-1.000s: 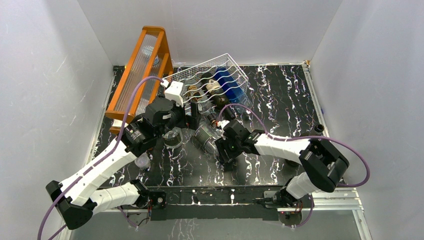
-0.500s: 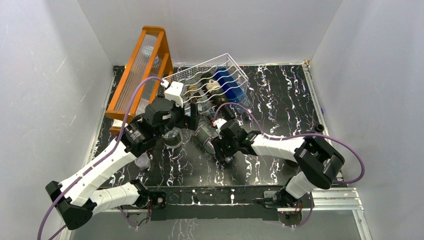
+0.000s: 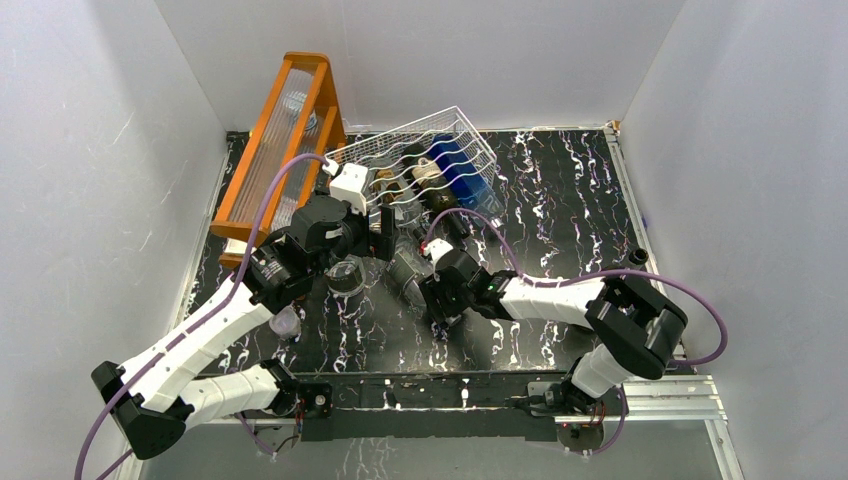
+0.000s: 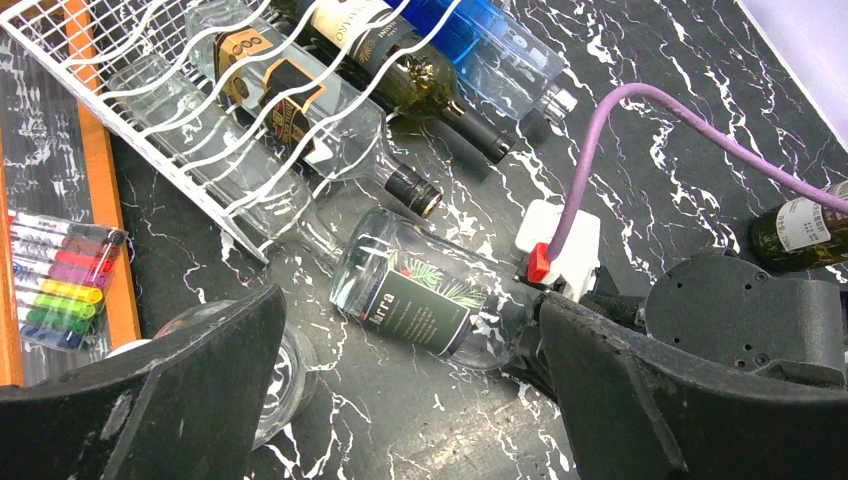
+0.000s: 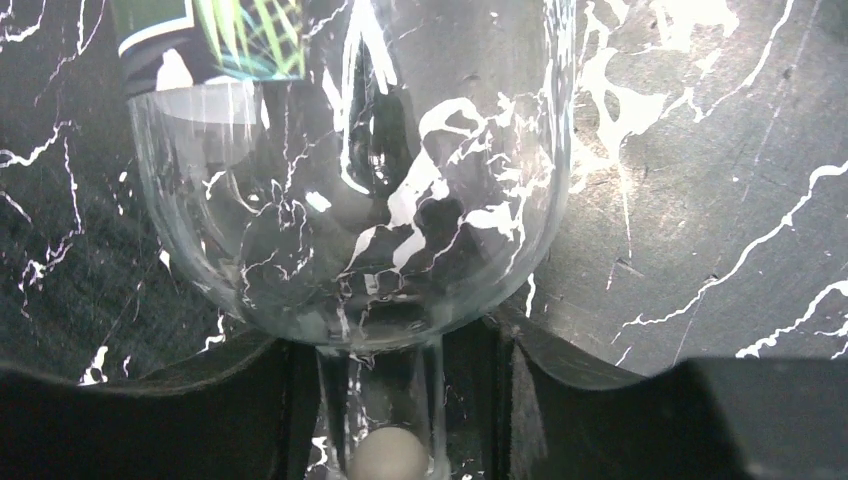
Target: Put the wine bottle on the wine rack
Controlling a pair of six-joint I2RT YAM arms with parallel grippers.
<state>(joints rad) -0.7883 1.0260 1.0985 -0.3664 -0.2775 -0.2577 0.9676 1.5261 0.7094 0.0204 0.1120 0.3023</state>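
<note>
Surroundings: the rack (image 3: 425, 150) stands at the far left of the table (image 3: 560, 190), just beside an orange frame (image 3: 282, 125). Four bottles already lie in the rack: one clear and unlabelled, one dark-labelled (image 4: 285, 95), one green (image 4: 405, 65), one blue (image 4: 490, 40). Their necks project towards the arms. A glass (image 4: 275, 375) lies near the left finger (image 4: 140, 400). A marker set (image 4: 60, 270) lies by the frame. A further bottle (image 4: 805, 230) shows at the right edge of the left wrist view.

Change: over the last second the right arm has advanced leftward and is closing on the bottle's neck. The left arm has not moved.

Wine bottle (image 4: 425, 305): clear glass with a dark label bearing palm leaves. It lies on its side on the table, just in front of the rack, base towards the rack and neck towards the right arm.

Right gripper (image 5: 385, 375): its fingers (image 5: 285, 400) sit on either side of the neck, very close. Whether they press on it cannot be told.

Left gripper (image 4: 420, 400): fingers spread wide above the bottle, holding nothing.
</note>
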